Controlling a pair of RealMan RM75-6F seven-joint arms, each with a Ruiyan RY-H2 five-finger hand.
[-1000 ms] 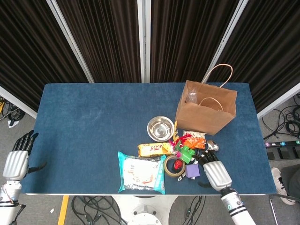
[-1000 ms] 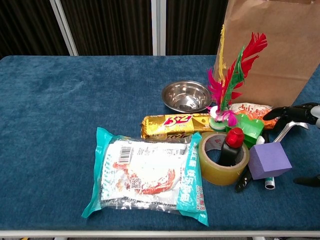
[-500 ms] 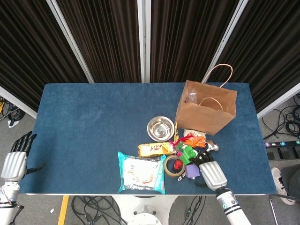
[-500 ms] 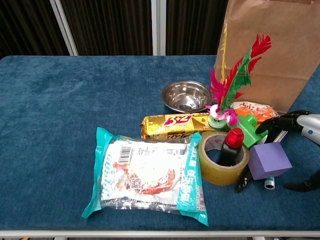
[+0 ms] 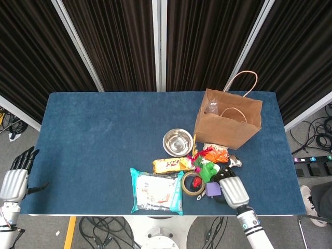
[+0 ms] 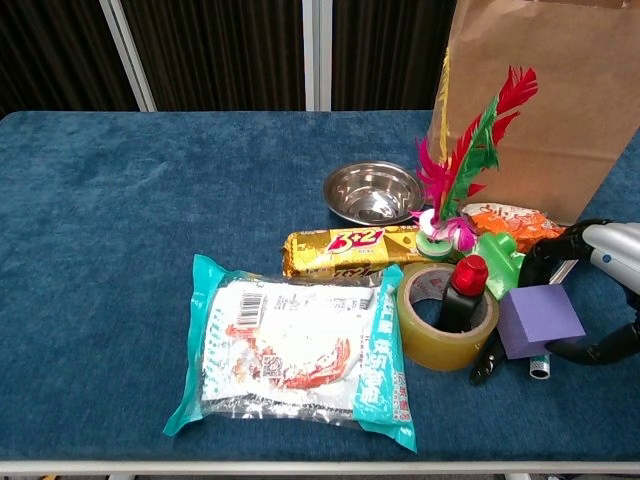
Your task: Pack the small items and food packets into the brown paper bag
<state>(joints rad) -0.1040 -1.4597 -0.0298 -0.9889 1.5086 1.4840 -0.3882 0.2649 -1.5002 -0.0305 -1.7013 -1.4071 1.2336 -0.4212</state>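
The brown paper bag [image 5: 228,122] [image 6: 545,100] stands upright and open at the back right. In front of it lies a pile: a gold snack packet [image 6: 345,250], a large teal noodle packet [image 6: 295,348], a tape roll [image 6: 446,315] with a red-capped bottle [image 6: 463,290] standing inside it, a feather shuttlecock [image 6: 460,170], a green toy [image 6: 500,255], an orange packet [image 6: 505,217] and a purple cube [image 6: 540,319]. My right hand [image 5: 232,190] [image 6: 605,290] is at the cube, fingers curved over its far side and thumb below its near side; contact is not clear. My left hand [image 5: 16,179] hangs open off the table's left edge.
A steel bowl [image 5: 177,142] [image 6: 373,191] sits left of the bag. A black tool handle [image 6: 489,358] and a white marker [image 6: 540,366] lie beside the cube near the front edge. The blue table [image 5: 104,135] stretches bare to the left.
My right hand has moved left and inward until its fingers and thumb bracket the purple cube. The shuttlecock has shifted slightly. My left hand has dropped a little lower.
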